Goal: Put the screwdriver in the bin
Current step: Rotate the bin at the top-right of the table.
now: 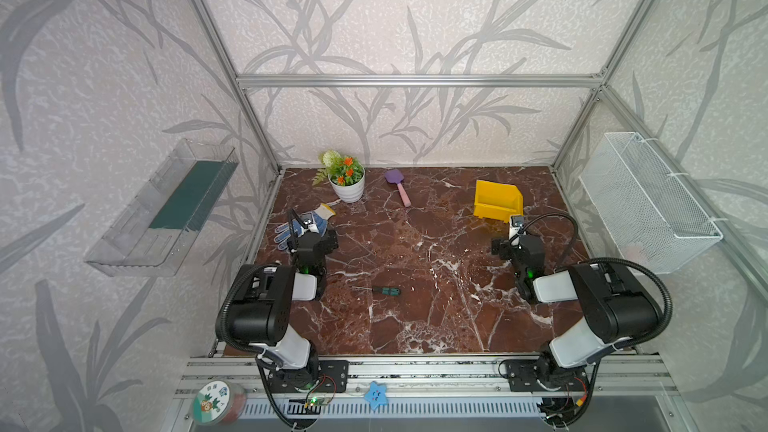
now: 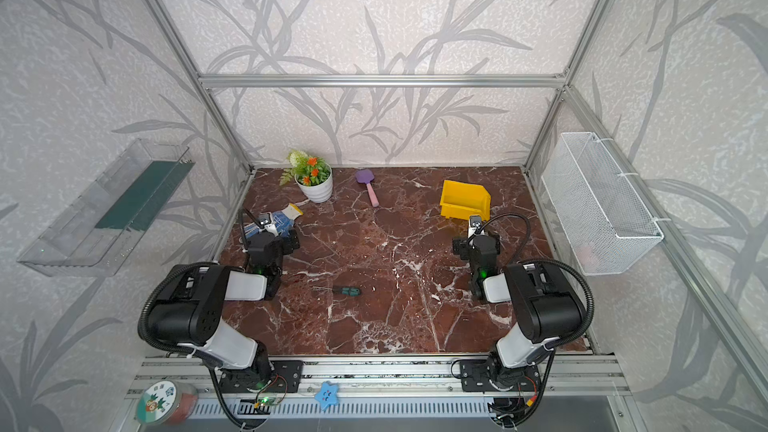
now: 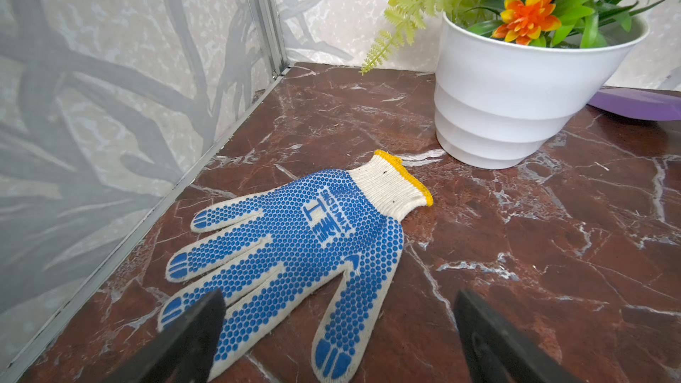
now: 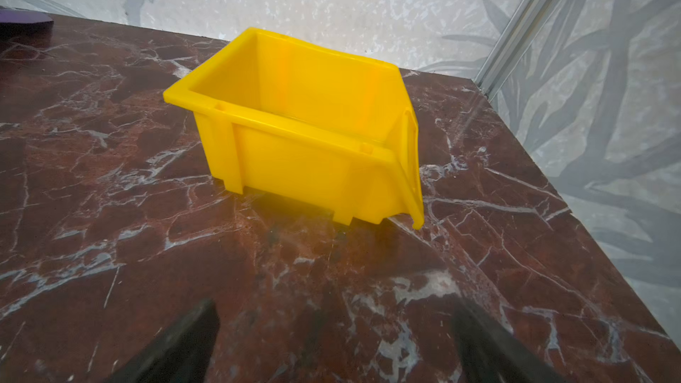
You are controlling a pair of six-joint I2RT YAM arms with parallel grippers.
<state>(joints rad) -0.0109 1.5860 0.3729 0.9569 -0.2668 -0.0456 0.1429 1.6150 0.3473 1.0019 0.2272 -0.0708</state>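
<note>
The screwdriver (image 1: 381,290) (image 2: 341,290) lies flat near the front middle of the marble table, between the two arms, with its dark green-and-black handle to the right and its thin shaft to the left. Nothing touches it. The yellow bin (image 1: 495,204) (image 2: 462,203) stands upright at the back right. My right gripper (image 4: 335,311) is open just short of the bin (image 4: 302,167), holding nothing. My left gripper (image 3: 339,303) is open low over the fingers of a blue-dotted glove (image 3: 294,245), far left of the screwdriver. Neither wrist view shows the screwdriver.
A white pot of flowers (image 1: 348,188) (image 3: 516,105) and a purple-and-pink toy shovel (image 1: 398,187) stand along the back. The glove (image 1: 286,231) lies by the left wall. A clear tray (image 1: 162,209) hangs on the left wall, a white wire basket (image 1: 648,201) on the right.
</note>
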